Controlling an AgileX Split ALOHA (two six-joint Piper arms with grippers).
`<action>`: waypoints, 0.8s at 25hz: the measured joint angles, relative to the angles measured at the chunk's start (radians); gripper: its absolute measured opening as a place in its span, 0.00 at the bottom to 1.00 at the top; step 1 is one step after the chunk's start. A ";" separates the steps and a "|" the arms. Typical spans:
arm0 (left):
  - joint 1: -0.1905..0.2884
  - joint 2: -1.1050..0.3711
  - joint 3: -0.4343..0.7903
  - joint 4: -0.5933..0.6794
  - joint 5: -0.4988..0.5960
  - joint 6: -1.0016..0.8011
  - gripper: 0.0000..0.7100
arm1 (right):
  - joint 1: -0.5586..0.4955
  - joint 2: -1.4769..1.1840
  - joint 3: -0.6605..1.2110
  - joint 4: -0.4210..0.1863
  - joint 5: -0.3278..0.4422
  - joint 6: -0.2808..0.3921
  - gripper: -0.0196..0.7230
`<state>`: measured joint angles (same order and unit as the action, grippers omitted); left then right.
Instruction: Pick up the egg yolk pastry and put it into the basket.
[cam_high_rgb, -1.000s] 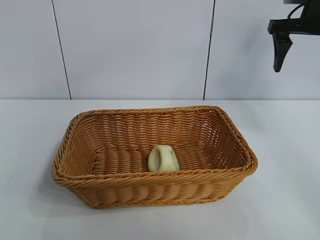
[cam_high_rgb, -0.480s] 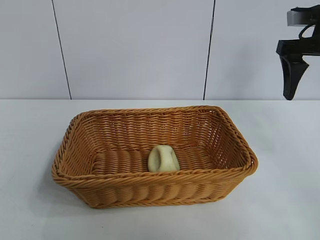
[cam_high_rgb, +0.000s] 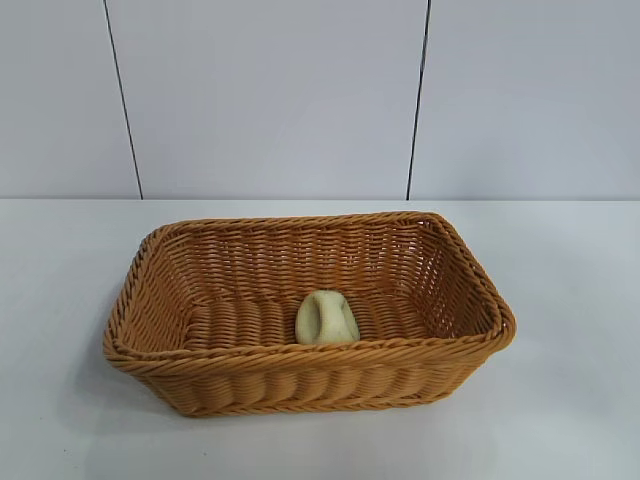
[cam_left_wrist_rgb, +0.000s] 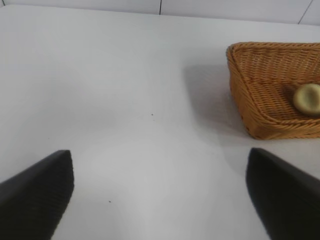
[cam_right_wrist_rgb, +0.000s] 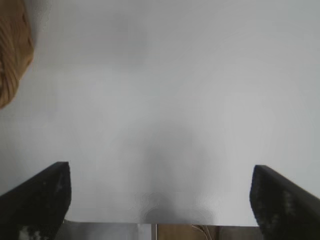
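The egg yolk pastry (cam_high_rgb: 326, 318) lies inside the orange-tan wicker basket (cam_high_rgb: 150, 290), near its front wall and slightly right of centre. In the left wrist view the pastry (cam_left_wrist_rgb: 307, 99) shows in the basket (cam_left_wrist_rgb: 260, 75) off to one side. My left gripper (cam_left_wrist_rgb: 160, 165) is open over bare table, well away from the basket, with nothing between its fingers. My right gripper (cam_right_wrist_rgb: 160, 172) is open too, empty, above the table near its edge; only a corner of the basket (cam_right_wrist_rgb: 12, 55) shows there. Neither arm appears in the exterior view.
The white table (cam_high_rgb: 570, 300) surrounds the basket on all sides. A panelled wall (cam_high_rgb: 270, 100) stands behind it. In the right wrist view the table's edge (cam_right_wrist_rgb: 200, 222) lies just under the gripper.
The right gripper, seen at the upper right of the exterior view earlier, has moved right and out of that view. Basket and pastry have not moved.
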<state>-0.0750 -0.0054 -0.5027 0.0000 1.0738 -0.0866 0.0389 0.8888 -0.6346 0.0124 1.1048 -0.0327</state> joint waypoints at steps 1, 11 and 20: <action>0.000 0.000 0.000 0.000 0.000 0.000 0.95 | 0.000 -0.056 0.037 0.009 -0.025 -0.008 0.96; 0.000 0.000 0.000 0.000 0.000 0.000 0.95 | 0.000 -0.493 0.129 0.048 -0.080 -0.016 0.96; 0.000 0.000 0.000 0.000 0.000 0.000 0.95 | -0.073 -0.759 0.129 0.051 -0.080 -0.019 0.96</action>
<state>-0.0750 -0.0054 -0.5027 0.0000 1.0738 -0.0866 -0.0341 0.1301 -0.5054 0.0638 1.0247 -0.0519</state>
